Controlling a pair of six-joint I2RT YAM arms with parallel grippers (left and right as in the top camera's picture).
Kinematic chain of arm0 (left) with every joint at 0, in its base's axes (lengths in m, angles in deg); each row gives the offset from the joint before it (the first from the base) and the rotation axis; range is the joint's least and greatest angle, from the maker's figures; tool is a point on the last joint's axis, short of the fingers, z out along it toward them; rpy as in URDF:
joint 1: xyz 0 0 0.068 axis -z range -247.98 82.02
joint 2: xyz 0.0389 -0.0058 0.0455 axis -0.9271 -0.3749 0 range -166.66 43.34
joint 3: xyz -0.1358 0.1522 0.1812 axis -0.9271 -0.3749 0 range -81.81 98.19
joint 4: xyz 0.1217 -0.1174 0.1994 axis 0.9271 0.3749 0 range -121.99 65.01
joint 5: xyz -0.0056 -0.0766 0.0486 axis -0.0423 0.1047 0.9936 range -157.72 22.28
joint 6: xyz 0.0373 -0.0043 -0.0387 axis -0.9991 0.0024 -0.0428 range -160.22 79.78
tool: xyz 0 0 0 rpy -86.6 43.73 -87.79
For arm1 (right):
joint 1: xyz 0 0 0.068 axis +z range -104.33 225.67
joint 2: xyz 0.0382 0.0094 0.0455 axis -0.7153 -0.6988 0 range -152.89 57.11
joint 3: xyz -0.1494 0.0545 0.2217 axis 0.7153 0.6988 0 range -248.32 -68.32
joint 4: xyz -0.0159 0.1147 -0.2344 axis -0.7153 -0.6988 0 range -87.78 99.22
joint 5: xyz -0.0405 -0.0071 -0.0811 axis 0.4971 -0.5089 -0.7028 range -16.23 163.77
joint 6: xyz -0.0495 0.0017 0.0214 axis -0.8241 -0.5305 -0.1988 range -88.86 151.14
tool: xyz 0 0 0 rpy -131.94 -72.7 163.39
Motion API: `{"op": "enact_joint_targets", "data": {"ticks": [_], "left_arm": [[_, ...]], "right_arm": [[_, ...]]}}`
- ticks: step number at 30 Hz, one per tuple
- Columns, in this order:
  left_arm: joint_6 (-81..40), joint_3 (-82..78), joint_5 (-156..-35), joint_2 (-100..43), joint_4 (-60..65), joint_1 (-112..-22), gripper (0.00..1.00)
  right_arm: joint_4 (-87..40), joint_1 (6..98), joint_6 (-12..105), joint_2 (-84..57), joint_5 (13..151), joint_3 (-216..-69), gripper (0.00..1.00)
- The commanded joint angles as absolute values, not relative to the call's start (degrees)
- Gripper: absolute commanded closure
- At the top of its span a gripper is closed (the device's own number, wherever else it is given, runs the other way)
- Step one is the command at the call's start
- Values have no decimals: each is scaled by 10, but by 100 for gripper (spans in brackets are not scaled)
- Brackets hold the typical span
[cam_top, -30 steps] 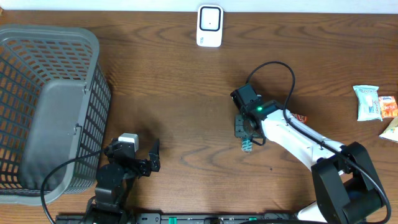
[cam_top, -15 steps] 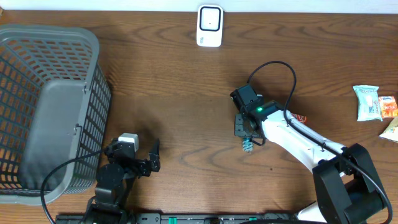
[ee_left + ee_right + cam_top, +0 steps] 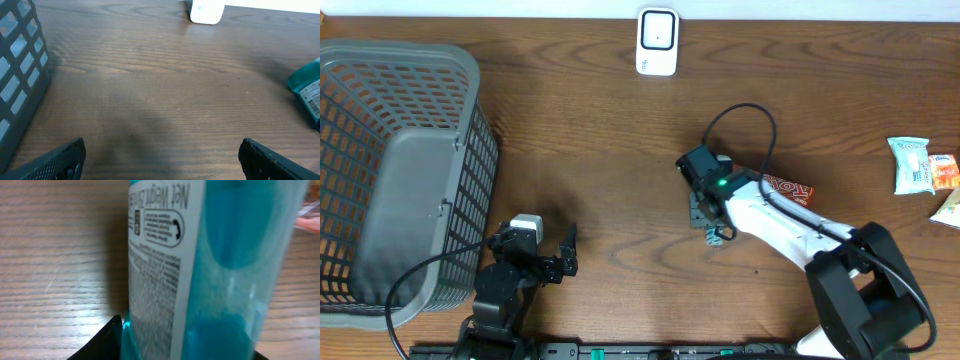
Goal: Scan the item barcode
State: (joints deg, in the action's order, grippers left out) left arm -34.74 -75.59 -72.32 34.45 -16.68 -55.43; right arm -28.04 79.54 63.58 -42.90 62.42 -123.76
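A teal packet (image 3: 210, 270) with a white printed label fills the right wrist view, upright between the jaws of my right gripper (image 3: 185, 350). A black finger (image 3: 102, 342) presses its left side, and the gripper is part open around it. From overhead the right gripper (image 3: 710, 215) sits mid-table, and only a teal tip of the packet (image 3: 716, 236) shows below it. The packet's barcode end (image 3: 309, 92) shows at the right edge of the left wrist view. The white scanner (image 3: 658, 42) stands at the table's far edge. My left gripper (image 3: 535, 247) is open and holds nothing, near the front.
A grey mesh basket (image 3: 410, 70) takes up the left side. A red packet (image 3: 788, 187) lies just right of the right arm's wrist. Three snack packets (image 3: 910, 165) lie at the far right edge. The scanner (image 3: 205, 11) is far ahead of the left gripper (image 3: 162, 155).
My right gripper has shifted left and turned, uncovering the red packet beside it. The teal packet stays under the gripper. The left arm has not moved.
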Motion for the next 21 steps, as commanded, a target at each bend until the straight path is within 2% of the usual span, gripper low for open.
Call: {"op": "enact_joint_targets", "data": {"ticks": [1,5,8,9,13,17,21], "left_arm": [[-357,-768,-728,345,-160,-553,2],[-357,-768,-728,345,-160,-553,2],[-357,-768,-728,345,-160,-553,2],[-357,-768,-728,345,-160,-553,2],[-357,-768,-728,345,-160,-553,2],[-357,-768,-728,345,-160,-553,2],[-357,-768,-728,345,-160,-553,2]], "right_arm": [[-276,817,632,-442,598,-1231,58],[-276,836,631,-442,571,-1231,53],[-277,847,608,-442,565,-1238,54],[-277,854,595,-442,565,-1243,59],[-270,871,584,-442,568,-1246,68],[-270,878,585,-442,568,-1246,86],[-260,877,585,-442,570,-1244,87]]}}
